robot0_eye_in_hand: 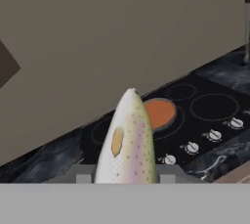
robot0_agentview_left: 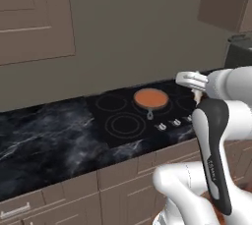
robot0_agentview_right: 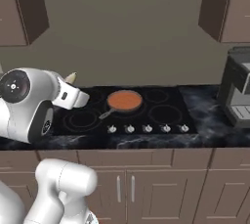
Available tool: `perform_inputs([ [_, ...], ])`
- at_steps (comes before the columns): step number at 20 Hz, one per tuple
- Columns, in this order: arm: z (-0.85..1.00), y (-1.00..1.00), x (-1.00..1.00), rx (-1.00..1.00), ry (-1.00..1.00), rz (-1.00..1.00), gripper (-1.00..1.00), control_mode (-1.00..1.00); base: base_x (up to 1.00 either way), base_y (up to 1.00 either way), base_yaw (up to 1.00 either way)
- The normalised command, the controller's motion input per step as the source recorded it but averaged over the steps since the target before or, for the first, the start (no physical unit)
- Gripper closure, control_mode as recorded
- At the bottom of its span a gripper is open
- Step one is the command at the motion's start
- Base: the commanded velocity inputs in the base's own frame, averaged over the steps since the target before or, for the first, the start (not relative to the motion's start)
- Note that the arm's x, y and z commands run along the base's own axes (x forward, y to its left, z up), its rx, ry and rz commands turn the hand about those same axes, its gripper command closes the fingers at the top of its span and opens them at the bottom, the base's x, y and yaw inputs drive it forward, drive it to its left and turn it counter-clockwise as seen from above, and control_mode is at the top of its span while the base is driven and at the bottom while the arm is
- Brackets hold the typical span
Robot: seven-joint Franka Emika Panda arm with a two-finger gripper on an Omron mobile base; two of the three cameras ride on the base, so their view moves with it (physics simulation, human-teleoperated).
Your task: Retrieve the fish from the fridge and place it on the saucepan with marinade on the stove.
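Already we have the slim, pale speckled fish [robot0_eye_in_hand: 128, 142] pinched in our gripper [robot0_eye_in_hand: 122, 178], out of the fridge. We hold it short of the stove's [robot0_agentview_right: 161, 113] dark orange-filled saucepan [robot0_agentview_right: 124, 101]; placing remains.

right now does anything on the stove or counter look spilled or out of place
Nothing stands out. The saucepan sits flat on the stove, its marinade contained inside the rim. The fish is off the counter, held in the gripper.
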Motion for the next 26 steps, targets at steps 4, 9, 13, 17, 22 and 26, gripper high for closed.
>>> perform_inputs([
  [4,0.0,0.0,0.0,0.0,0.0,0.0,1.0,1.0,-0.03,-0.98,0.19],
  [9,0.0,0.0,0.0,0.0,0.0,0.0,1.0,1.0,-0.11,-0.73,0.16],
  [13,0.0,0.0,0.0,0.0,0.0,0.0,1.0,1.0,0.0,0.03,0.15],
  [17,0.0,0.0,0.0,0.0,0.0,0.0,1.0,1.0,0.07,0.25,0.22],
  [22,0.0,0.0,0.0,0.0,0.0,0.0,1.0,1.0,0.31,0.03,0.23],
  [26,0.0,0.0,0.0,0.0,0.0,0.0,1.0,1.0,0.62,0.0,0.22],
])
